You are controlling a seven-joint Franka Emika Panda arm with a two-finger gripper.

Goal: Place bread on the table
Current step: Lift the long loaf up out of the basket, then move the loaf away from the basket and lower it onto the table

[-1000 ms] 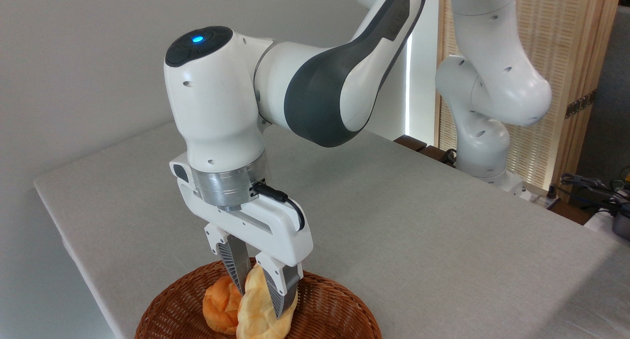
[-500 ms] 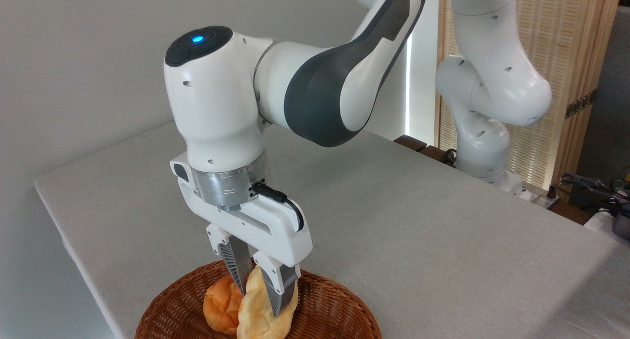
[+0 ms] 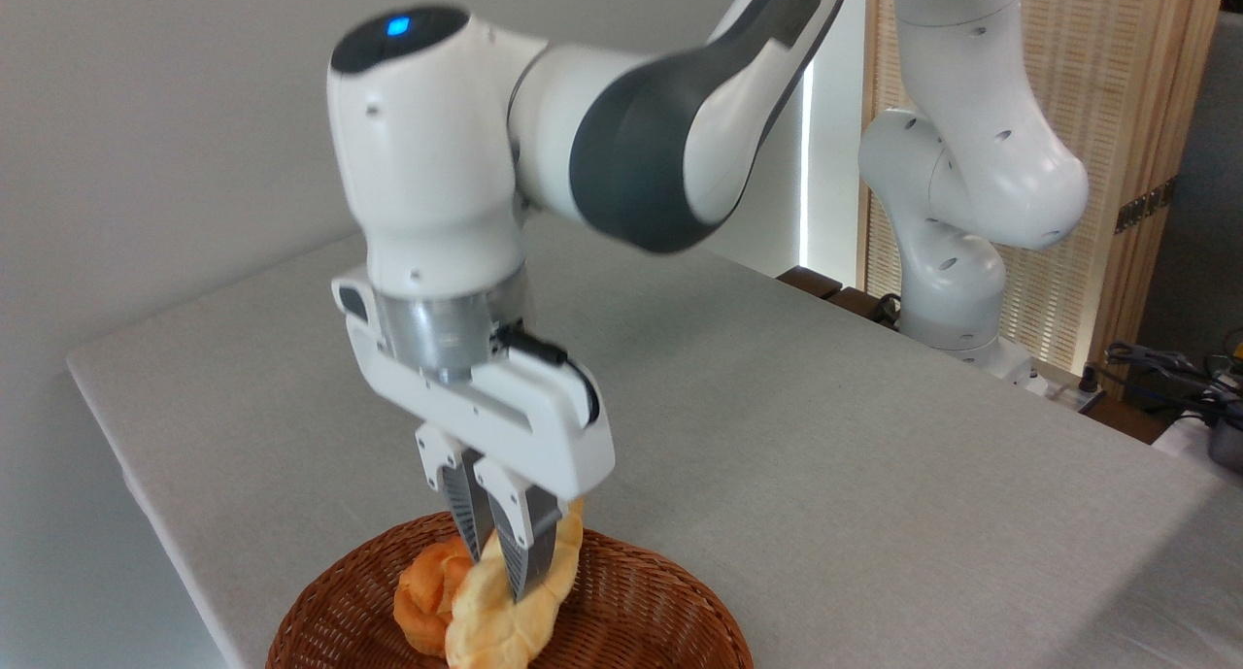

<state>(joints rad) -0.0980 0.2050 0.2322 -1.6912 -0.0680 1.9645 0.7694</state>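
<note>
Fingers point(image 3: 476, 528) pinch the bread point(image 3: 505, 606) narrowly above the basket point(image 3: 641, 611).

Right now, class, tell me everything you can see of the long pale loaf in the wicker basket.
The bread is a long, pale golden loaf with a ridged, twisted-looking surface and tapered ends. It tilts steeply, upper end toward the right, lower end near the picture's bottom edge. The end effector is shut on its middle, one finger on each side. It is over the brown wicker basket, beside a small orange bun. Whether its lower end rests on the basket cannot be told.
</note>
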